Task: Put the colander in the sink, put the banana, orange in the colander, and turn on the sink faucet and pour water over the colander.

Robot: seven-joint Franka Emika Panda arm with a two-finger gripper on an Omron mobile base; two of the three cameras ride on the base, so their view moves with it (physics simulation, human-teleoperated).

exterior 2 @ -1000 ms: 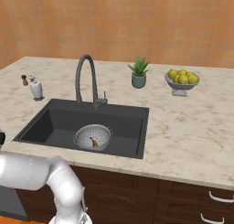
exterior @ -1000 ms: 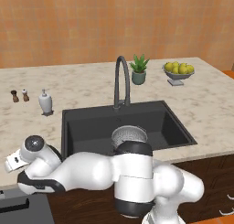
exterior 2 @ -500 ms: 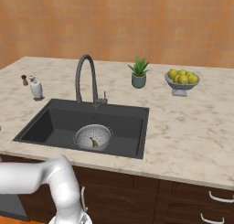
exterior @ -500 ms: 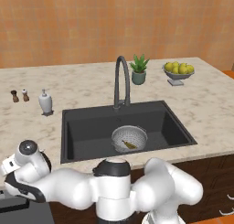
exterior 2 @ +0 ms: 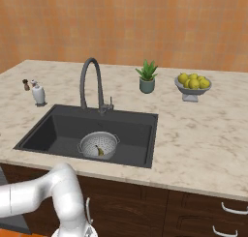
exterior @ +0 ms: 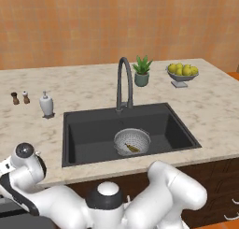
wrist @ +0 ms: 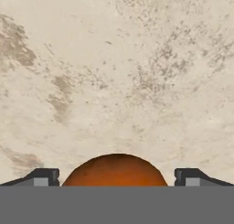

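In the hand view the orange (wrist: 115,170) lies on the marble counter, low between the two finger tips of my gripper (wrist: 116,177). The jaws stand open, one on each side of the fruit, with a small gap to it on the right. The colander (exterior: 132,141) (exterior 2: 99,145) sits in the sink (exterior: 88,134) (exterior 2: 53,129) near its front wall. The banana (exterior: 133,148) (exterior 2: 100,151) lies inside the colander. The sink faucet (exterior: 123,83) (exterior 2: 92,83) arches over the basin from the back rim, and no water shows.
A footed bowl of yellow-green fruit (exterior: 182,74) (exterior 2: 193,84) and a potted plant (exterior: 141,71) (exterior 2: 147,77) stand behind the sink to the right. A white soap dispenser (exterior: 46,104) (exterior 2: 38,93) and two small shakers (exterior: 19,97) stand left of it.
The arm has swung lower and further to the left, away from the front of the sink. The colander, once partly covered, now shows fully. The jaws stay open.
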